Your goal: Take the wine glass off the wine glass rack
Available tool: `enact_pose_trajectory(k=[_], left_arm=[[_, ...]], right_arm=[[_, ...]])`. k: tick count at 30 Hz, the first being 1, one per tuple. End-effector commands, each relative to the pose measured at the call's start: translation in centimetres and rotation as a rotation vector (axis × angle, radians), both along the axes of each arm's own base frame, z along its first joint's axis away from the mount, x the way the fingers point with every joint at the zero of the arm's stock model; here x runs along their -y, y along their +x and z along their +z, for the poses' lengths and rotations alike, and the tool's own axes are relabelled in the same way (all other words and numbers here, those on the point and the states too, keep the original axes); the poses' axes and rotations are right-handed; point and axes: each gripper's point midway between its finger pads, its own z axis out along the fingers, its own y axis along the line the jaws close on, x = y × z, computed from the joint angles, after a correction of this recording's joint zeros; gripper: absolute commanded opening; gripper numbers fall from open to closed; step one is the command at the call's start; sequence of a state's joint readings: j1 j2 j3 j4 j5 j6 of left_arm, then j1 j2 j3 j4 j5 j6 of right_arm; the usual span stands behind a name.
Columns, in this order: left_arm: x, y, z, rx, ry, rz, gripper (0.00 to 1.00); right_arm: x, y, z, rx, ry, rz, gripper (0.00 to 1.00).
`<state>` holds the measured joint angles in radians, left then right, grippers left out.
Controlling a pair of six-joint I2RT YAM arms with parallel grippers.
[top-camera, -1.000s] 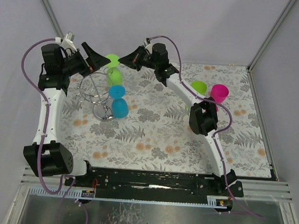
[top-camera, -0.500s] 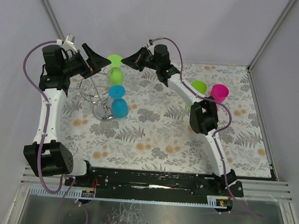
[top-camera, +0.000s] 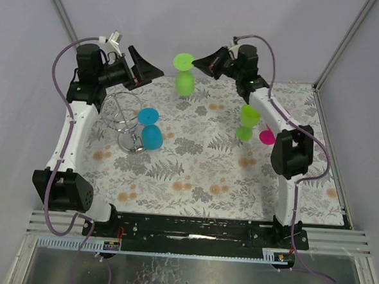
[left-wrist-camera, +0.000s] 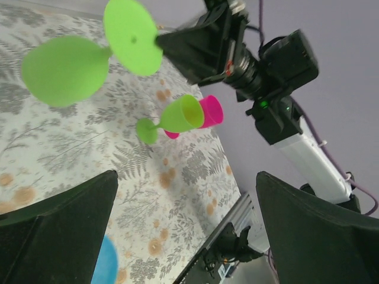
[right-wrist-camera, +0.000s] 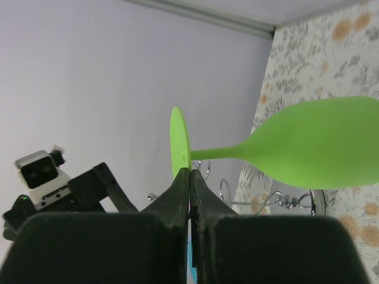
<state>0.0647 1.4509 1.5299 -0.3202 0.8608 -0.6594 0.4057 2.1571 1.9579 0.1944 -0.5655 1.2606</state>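
My right gripper (top-camera: 199, 63) is shut on the round foot of a lime-green wine glass (top-camera: 184, 82) and holds it in the air, to the right of the silver wire rack (top-camera: 119, 119). In the right wrist view the fingers (right-wrist-camera: 177, 195) pinch the foot's edge, and the glass (right-wrist-camera: 320, 145) lies sideways with the rack's wires (right-wrist-camera: 278, 201) behind it. A blue wine glass (top-camera: 151, 134) still hangs on the rack. My left gripper (top-camera: 144, 68) is open and empty above the rack. The left wrist view shows the held glass (left-wrist-camera: 62, 71).
A second green wine glass (top-camera: 247, 123) stands at the right and also shows in the left wrist view (left-wrist-camera: 177, 115). A pink glass (top-camera: 266, 136) stands beside it, partly behind my right arm. The enclosure's back wall is close behind both grippers.
My right gripper has carried the green glass up and to the right, away from the rack. My left gripper has also moved right and up. My right arm's elbow has swung right.
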Motion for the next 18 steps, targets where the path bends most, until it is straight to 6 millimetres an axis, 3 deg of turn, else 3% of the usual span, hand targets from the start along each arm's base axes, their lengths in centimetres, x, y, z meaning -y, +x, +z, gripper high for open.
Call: enact_pose_trajectory(k=[1,5,8,12,18], left_arm=[[3.1,0.5,2.3,0.080,-0.008,-0.078,1.00],[5.6,0.9,2.1,0.062,-0.020,-0.140,1.00],[7.1,1.3,2.1,0.049,-0.044,-0.175,1.00],[8.9,1.1,2.1,0.022,-0.086,-0.229,1.00],[10.9,0.4,1.7,-0.004,-0.115,-0.288,1.00]], right_arm=[[4.2,-2.5,8.9,0.231,0.013,-0.030,0.00],[6.4,-4.5,10.0,0.273,-0.029,-0.032,0.00],[7.3,-6.5,9.6,0.277,-0.057,-0.015,0.00],[7.9,-8.8,8.8,0.274,-0.075,-0.002,0.00],[8.5,-10.3,8.6,0.283,-0.069,-0.008,0.00]])
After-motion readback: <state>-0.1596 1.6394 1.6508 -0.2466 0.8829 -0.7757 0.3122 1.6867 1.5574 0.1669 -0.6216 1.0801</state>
